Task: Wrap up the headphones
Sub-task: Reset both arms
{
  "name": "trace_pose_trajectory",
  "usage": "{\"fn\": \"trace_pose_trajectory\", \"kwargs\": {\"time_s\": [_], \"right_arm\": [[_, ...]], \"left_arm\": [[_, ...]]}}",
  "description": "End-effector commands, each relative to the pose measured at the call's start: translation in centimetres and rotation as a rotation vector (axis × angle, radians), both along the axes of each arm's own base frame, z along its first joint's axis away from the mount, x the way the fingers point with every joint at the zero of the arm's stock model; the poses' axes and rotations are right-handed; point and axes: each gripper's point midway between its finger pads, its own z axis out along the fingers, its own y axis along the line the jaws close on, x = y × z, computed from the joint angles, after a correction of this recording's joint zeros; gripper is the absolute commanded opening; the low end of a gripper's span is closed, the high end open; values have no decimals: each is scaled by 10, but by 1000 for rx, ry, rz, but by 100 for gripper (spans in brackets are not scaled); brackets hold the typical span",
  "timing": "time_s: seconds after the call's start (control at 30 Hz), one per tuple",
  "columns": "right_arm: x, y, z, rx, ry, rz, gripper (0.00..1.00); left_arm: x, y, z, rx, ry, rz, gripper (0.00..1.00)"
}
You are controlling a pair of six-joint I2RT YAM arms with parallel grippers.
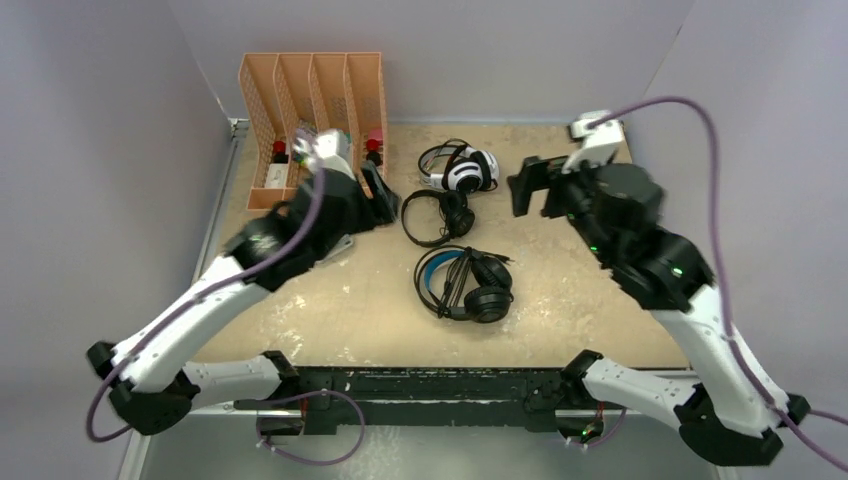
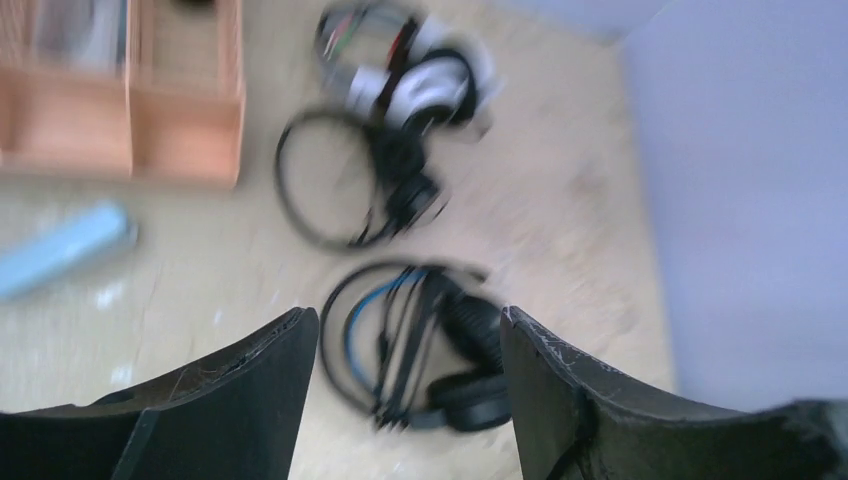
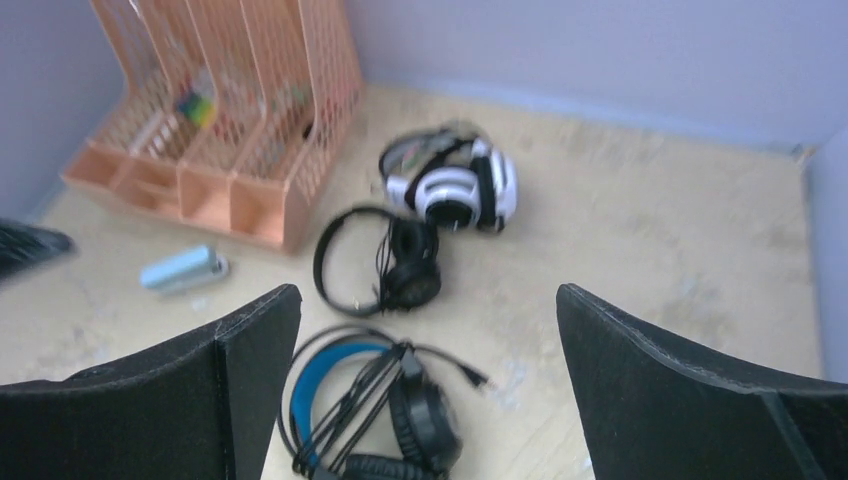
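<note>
Three headphones lie in a column mid-table. The white-and-black pair (image 1: pixel 465 170) is farthest, the slim all-black pair (image 1: pixel 437 215) sits in the middle, and the black pair with a blue headband (image 1: pixel 468 283) is nearest, its thin cable bundled across the band. My left gripper (image 1: pixel 383 197) hovers left of the slim pair, open and holding nothing. My right gripper (image 1: pixel 530 188) hangs right of the white pair, open wide and holding nothing. In the left wrist view the blue-band pair (image 2: pixel 420 345) shows on the table between the fingers of the left gripper (image 2: pixel 410 400). The right wrist view shows the same pair (image 3: pixel 370 410) below the right gripper (image 3: pixel 428 390).
An orange mesh file organizer (image 1: pixel 310 110) stands at the back left corner with small items in its slots. A light blue oblong object (image 3: pixel 183 270) lies on the table in front of it. Purple walls close in the table at the back and both sides.
</note>
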Motion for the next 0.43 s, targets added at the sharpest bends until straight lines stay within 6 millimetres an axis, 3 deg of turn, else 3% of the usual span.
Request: {"fn": "trace_pose_trajectory", "kwargs": {"time_s": [0.0,0.1,0.17,0.27,0.4], "right_arm": [[-30,-45,90,-26,-243,-29,99],[-46,-65,131,-7,-354,-53,99],[-54,-77,149,9,-402,-81,99],[-67,-85,160,35,-453,-72,99],[-79,-92,167,94,-479,-71,99]], "left_arm": [[-4,50,142,11,-356,22,66],[-12,57,204,-44,-512,-7,66],[-18,64,230,-66,-574,-9,66],[-25,78,255,-72,-630,11,66],[-35,91,273,-96,-676,28,66]]}}
